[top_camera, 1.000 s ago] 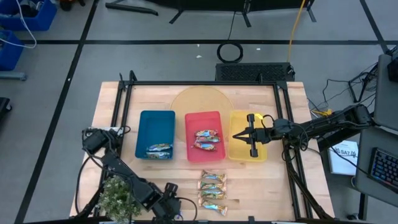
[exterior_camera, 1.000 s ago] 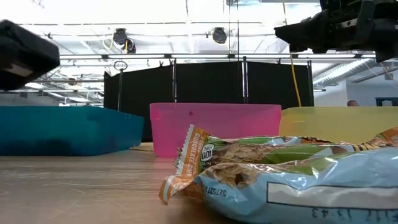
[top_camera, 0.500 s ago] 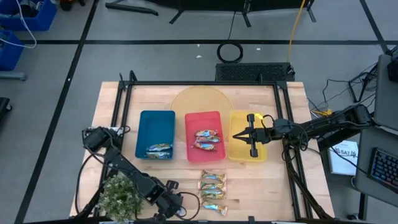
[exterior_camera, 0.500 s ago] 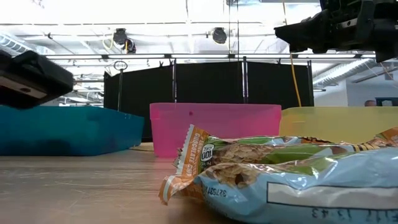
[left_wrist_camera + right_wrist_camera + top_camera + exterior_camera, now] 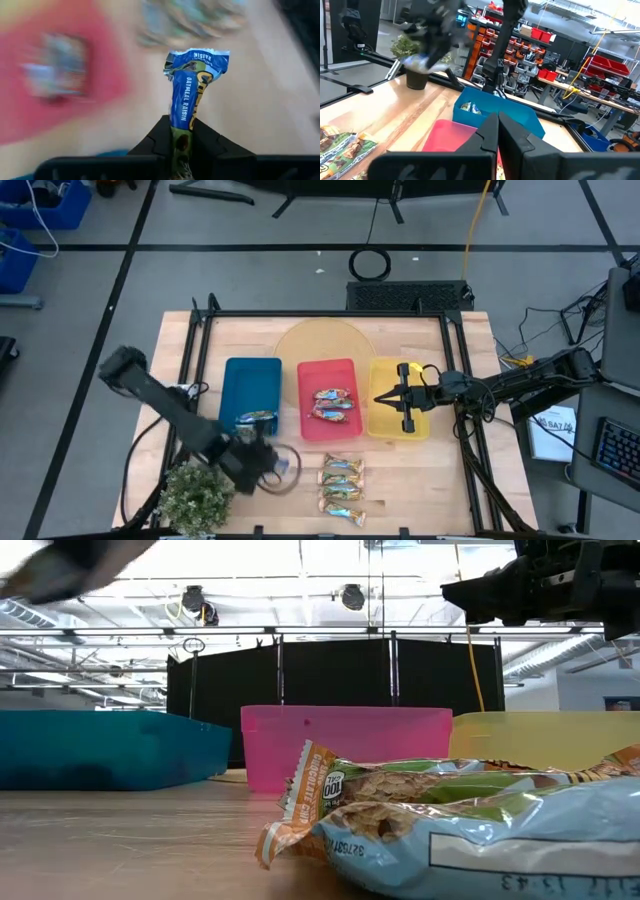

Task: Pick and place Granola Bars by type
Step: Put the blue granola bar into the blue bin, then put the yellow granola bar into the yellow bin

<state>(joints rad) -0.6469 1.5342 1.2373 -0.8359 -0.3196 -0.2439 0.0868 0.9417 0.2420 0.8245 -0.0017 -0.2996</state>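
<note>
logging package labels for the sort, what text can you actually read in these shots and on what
"OATMEAL RAISIN": runs along the blue bar held in the left gripper, left wrist view.
"NISIN" or similar: mirrored letters on that bar's crimped end, not surely readable.
"100": round badge on the front bar on the table, low view.
Orange edge lettering and upside-down digits on the pale wrapper: too small or distorted to read.
Bars in the high view: too small.

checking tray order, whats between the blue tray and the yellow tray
The red tray sits between the blue tray and the yellow tray, with three bars inside it; the high view shows this.
</note>
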